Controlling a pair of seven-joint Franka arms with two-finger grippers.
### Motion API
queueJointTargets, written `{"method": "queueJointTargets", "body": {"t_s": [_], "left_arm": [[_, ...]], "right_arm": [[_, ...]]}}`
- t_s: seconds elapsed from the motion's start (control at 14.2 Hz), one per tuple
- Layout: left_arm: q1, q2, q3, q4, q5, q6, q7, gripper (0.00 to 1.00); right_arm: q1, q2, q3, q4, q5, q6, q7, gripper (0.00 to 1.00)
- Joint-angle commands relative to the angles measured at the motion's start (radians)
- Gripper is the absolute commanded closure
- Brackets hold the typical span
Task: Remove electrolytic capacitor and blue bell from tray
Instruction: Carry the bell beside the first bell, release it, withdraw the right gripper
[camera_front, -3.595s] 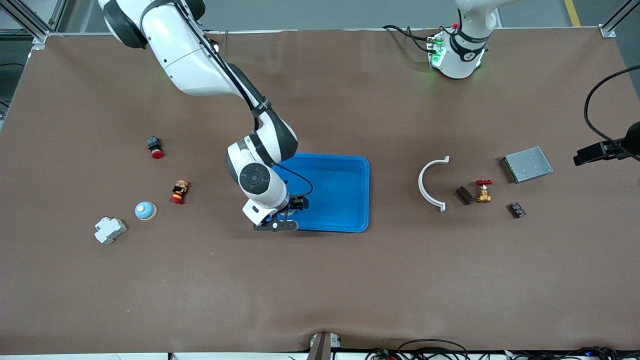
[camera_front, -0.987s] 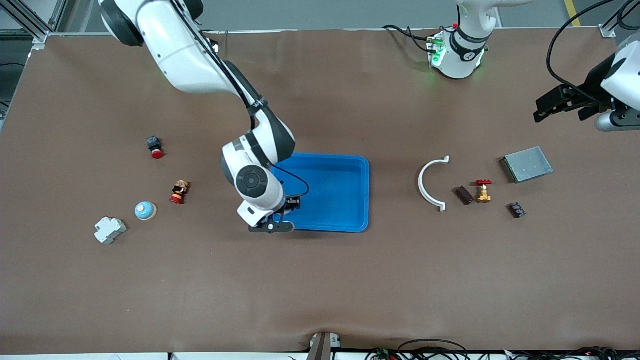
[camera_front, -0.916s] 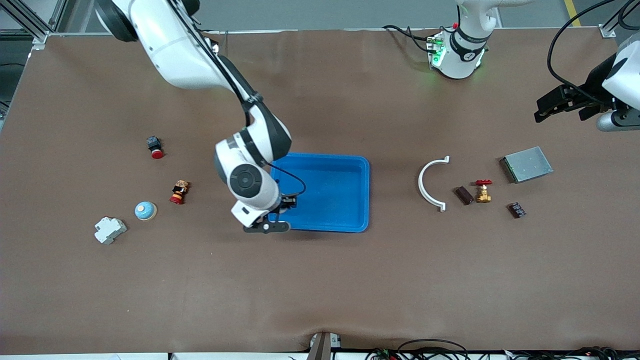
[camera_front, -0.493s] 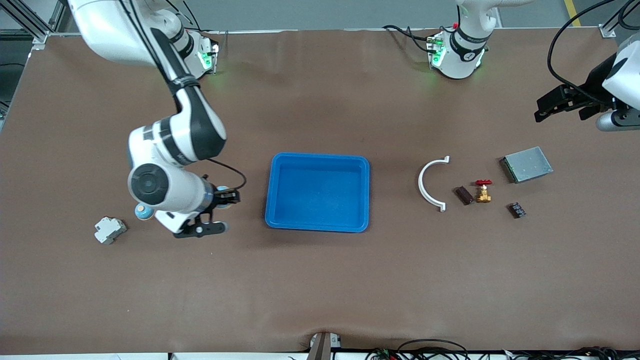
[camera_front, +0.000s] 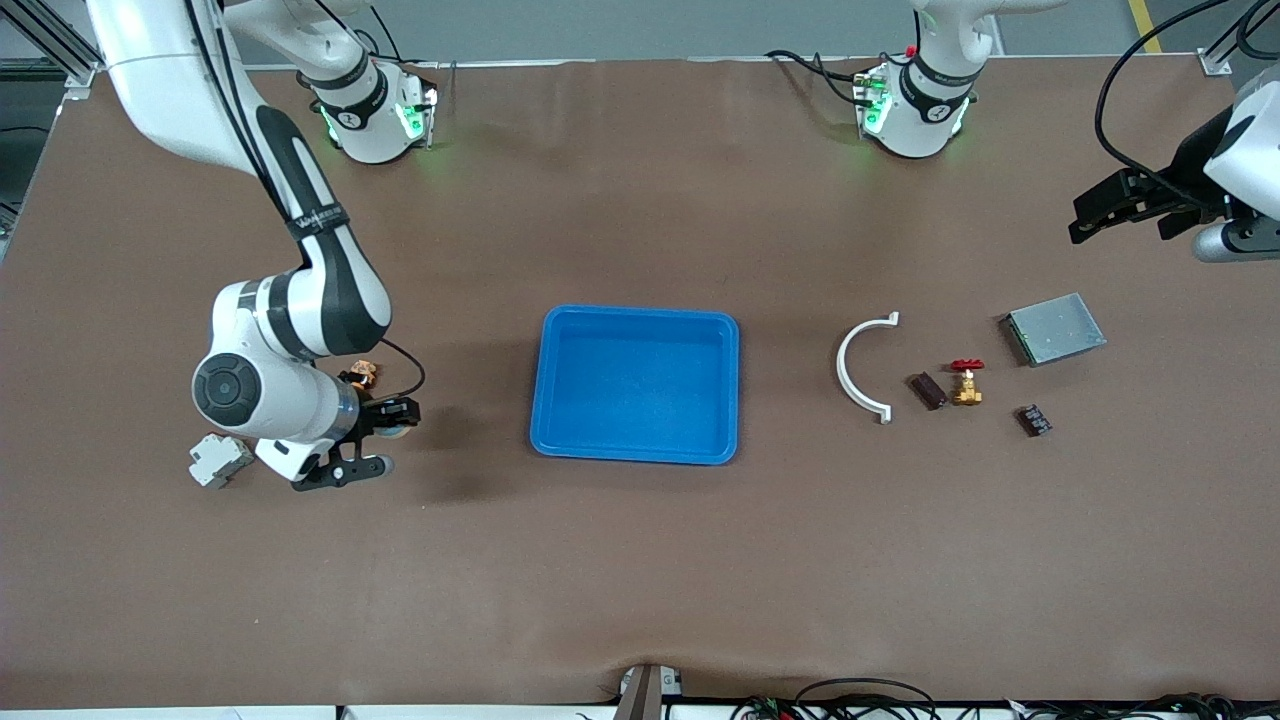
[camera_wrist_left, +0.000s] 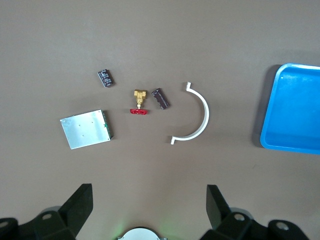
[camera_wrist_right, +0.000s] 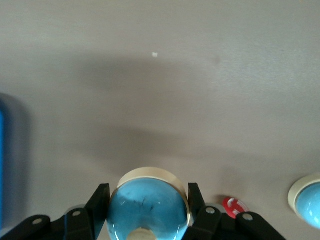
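Right gripper (camera_front: 392, 425) is clamped on a blue bell (camera_wrist_right: 145, 205) just above the table, with a white breaker (camera_front: 218, 459) and a toy figure (camera_front: 362, 372) close by. A second bell (camera_wrist_right: 306, 199) is cut off. Left gripper (camera_front: 1085, 215) waits, jaws apart. The capacitor (camera_front: 1034, 419) lies near it, beside the brass valve (camera_front: 966, 384).

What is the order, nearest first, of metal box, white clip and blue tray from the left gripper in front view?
From the open left gripper, over the left arm's table end:
1. metal box, at that end.
2. white clip, toward the tray.
3. blue tray, mid-table.
The right gripper holds a blue bell at the right arm's end.
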Motion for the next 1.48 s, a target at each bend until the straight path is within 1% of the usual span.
{"method": "queueJointTargets", "body": {"t_s": [0.0, 0.07, 0.28, 0.56, 0.63, 0.7, 0.78, 0.85, 1.06, 1.2, 1.41], "left_arm": [[0.005, -0.007, -0.031, 0.005, 0.056, -0.012, -0.006, 0.0], [0.005, -0.007, -0.043, 0.007, 0.084, -0.011, -0.006, 0.0], [0.011, -0.008, -0.05, 0.007, 0.086, -0.01, -0.008, 0.0], [0.013, -0.008, -0.048, 0.01, 0.086, -0.012, -0.008, 0.0], [0.015, -0.008, -0.047, 0.011, 0.086, -0.012, -0.006, 0.0], [0.015, -0.008, -0.045, 0.011, 0.086, -0.012, -0.006, 0.0], [0.015, -0.008, -0.042, 0.013, 0.084, -0.012, -0.006, 0.0], [0.015, -0.008, -0.041, 0.013, 0.084, -0.012, -0.006, 0.0], [0.021, -0.01, -0.041, 0.011, 0.086, -0.012, 0.009, 0.0], [0.024, -0.008, -0.041, 0.014, 0.086, -0.011, 0.009, 0.0], [0.024, -0.007, -0.041, 0.013, 0.086, -0.006, 0.012, 0.0]], "right_arm": [[-0.024, 0.006, 0.018, -0.069, -0.012, 0.104, -0.036, 0.84], [-0.032, 0.028, 0.018, -0.07, -0.01, 0.128, -0.054, 0.84], [-0.035, 0.082, 0.018, -0.069, -0.01, 0.178, -0.059, 0.84], [-0.034, 0.097, 0.018, -0.063, -0.009, 0.185, -0.059, 0.83], [-0.034, 0.099, 0.018, -0.061, -0.009, 0.185, -0.059, 0.81], [-0.034, 0.1, 0.018, -0.06, -0.009, 0.185, -0.059, 0.62], [-0.034, 0.099, 0.018, -0.06, -0.009, 0.185, -0.057, 0.13], [-0.038, 0.099, 0.018, -0.058, -0.007, 0.183, -0.057, 0.0], [-0.037, 0.096, 0.018, -0.051, -0.007, 0.169, -0.053, 0.0], [-0.029, 0.073, 0.019, -0.047, -0.007, 0.145, -0.044, 0.0], [-0.02, -0.015, 0.016, -0.018, -0.01, -0.02, -0.022, 0.0]]}}
